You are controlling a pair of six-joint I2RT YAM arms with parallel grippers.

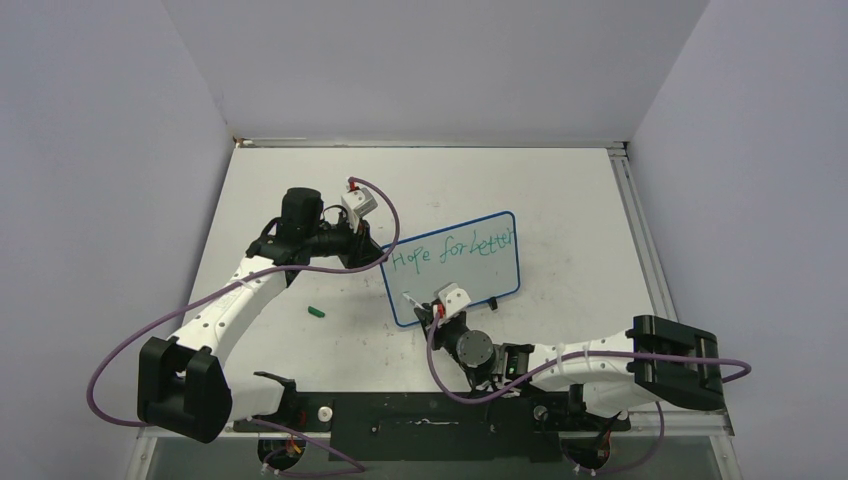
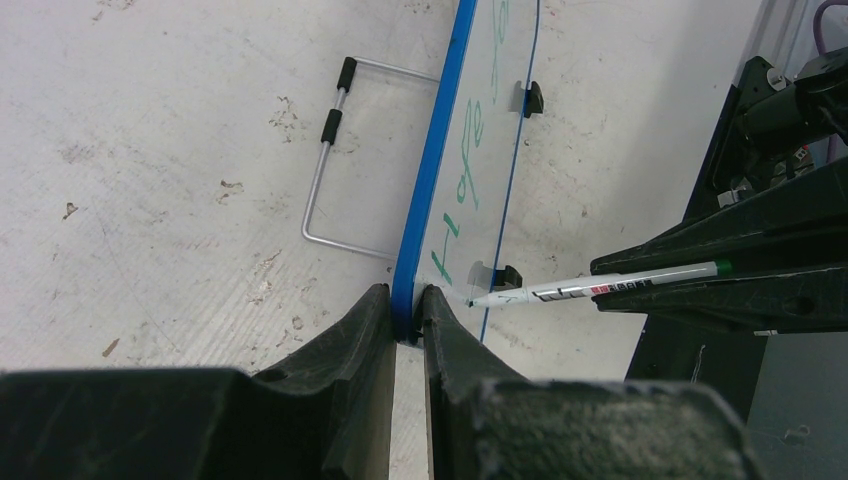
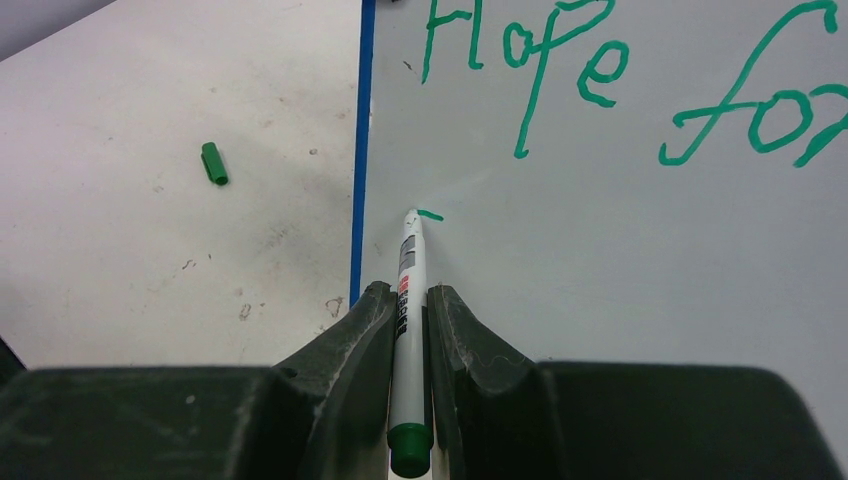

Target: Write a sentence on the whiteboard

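Note:
The whiteboard (image 1: 470, 275) stands tilted on the table, blue-framed, with the sentence (image 1: 452, 251) in green reading "Hope for better" on one line. My left gripper (image 2: 405, 292) is shut on the whiteboard's (image 2: 470, 160) blue top edge near its left corner. My right gripper (image 3: 407, 295) is shut on a white marker (image 3: 409, 250) with a green end. The marker tip touches the whiteboard (image 3: 620, 260) under the "H" of the sentence (image 3: 530, 60), beside a short green stroke (image 3: 430, 214). The left wrist view shows the marker (image 2: 600, 288) meeting the board near a black foot (image 2: 508, 275).
A green marker cap (image 1: 317, 312) lies on the table left of the board, and the cap (image 3: 214, 163) also shows in the right wrist view. A bent wire stand (image 2: 330, 160) lies behind the board. Grey walls close in the table on three sides.

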